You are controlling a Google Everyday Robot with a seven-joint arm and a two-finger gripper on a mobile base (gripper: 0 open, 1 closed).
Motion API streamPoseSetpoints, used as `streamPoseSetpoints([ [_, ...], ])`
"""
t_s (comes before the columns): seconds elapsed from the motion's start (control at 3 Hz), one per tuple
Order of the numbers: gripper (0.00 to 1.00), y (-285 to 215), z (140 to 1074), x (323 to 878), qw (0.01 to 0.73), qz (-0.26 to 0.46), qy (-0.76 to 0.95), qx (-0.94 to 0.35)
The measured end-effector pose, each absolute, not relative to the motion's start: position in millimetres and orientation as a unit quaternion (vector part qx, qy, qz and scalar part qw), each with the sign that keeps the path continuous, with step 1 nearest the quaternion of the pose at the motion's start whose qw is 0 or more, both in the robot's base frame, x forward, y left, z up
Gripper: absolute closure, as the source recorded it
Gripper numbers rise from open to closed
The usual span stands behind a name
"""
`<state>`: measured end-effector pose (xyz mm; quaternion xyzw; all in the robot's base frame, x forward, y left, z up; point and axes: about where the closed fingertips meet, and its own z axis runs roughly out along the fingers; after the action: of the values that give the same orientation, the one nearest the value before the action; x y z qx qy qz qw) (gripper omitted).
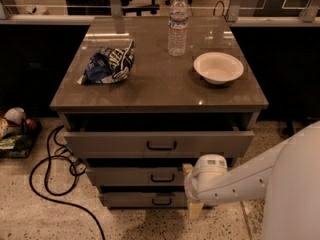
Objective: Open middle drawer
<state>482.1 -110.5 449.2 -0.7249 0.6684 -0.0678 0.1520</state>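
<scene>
Camera view: middle drawer (125,176) sits beneath the pulled-out top drawer (110,144). Judged rigid and free-sliding; best held by its black bar handle (162,178). Gripper (191,189) is at its right end, open.

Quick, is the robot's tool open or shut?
The tool: open; it is by the right end of the middle drawer.
</scene>
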Motion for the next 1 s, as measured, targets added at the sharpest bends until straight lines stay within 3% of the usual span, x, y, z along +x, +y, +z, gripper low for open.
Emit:
streamPoseSetpoints([
  [0.67,0.00,-111,431,511,0.193,-0.074,0.646,-0.735],
  [1.0,0.00,-103,414,515,0.180,-0.079,0.636,-0.746],
])
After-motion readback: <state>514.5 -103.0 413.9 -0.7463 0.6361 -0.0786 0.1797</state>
